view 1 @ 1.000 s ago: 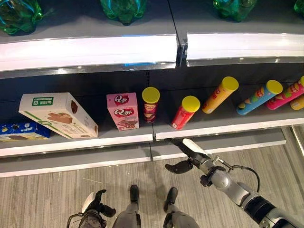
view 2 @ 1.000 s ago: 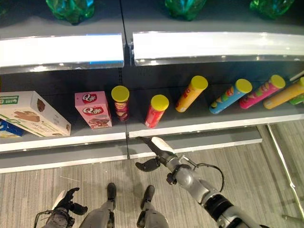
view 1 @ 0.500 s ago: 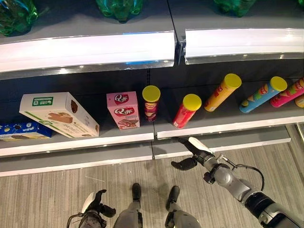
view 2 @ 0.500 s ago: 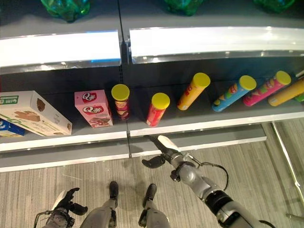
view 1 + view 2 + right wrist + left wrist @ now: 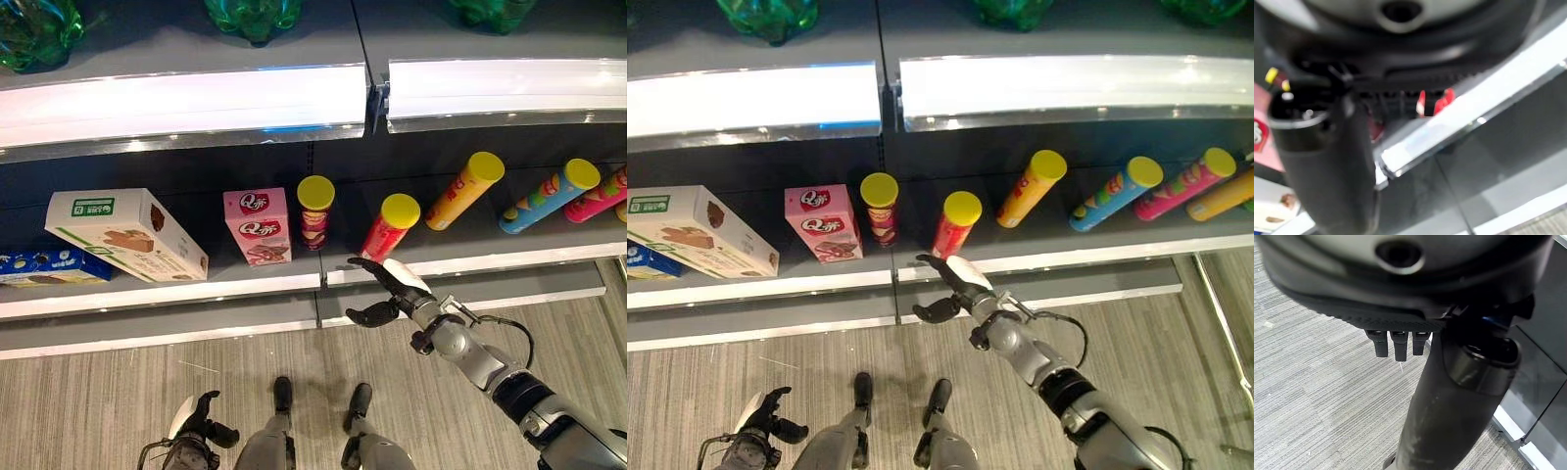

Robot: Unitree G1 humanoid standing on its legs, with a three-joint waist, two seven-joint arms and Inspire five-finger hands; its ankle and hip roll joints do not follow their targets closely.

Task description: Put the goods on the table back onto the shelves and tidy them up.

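A red tube with a yellow lid [image 5: 390, 227] leans tilted on the lower shelf [image 5: 460, 262]. My right hand [image 5: 394, 286] hovers just below it at the shelf's front edge, open, fingers straight and thumb spread, holding nothing. The right wrist view has the red tube [image 5: 1436, 102] past the hand's fingers [image 5: 1400, 100]. My left hand [image 5: 199, 421] hangs low over the floor, relaxed and empty, its fingers [image 5: 1395, 342] pointing at the carpet.
Left of the red tube stand a dark red tube [image 5: 313, 211], a pink box [image 5: 257, 227], a tilted white-green box [image 5: 125, 235] and a blue box [image 5: 44, 266]. Yellow [image 5: 462, 191], blue [image 5: 547, 194] and pink [image 5: 598, 196] tubes lean to the right. Green bottles [image 5: 253, 15] stand on the upper shelf.
My right hand has moved level to the shelf's front edge, closer to the red tube. The view has shifted slightly; the goods stay put.
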